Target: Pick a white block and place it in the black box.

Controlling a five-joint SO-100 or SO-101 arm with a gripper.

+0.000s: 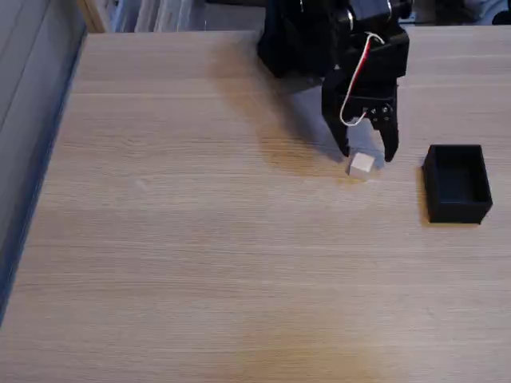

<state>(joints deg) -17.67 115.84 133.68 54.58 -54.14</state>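
Bare wooden table fills the foreground of the fixed view. Farther back, toward the far right corner, the white block rests on the wood. Just above it hangs the gripper, fingers spread apart and holding nothing. Nearer the right edge stands the black box, apart from the block.

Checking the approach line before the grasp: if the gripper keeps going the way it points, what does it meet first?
Most likely the white block: the open gripper points down with its fingertips either side of it. Height above the table is unclear.
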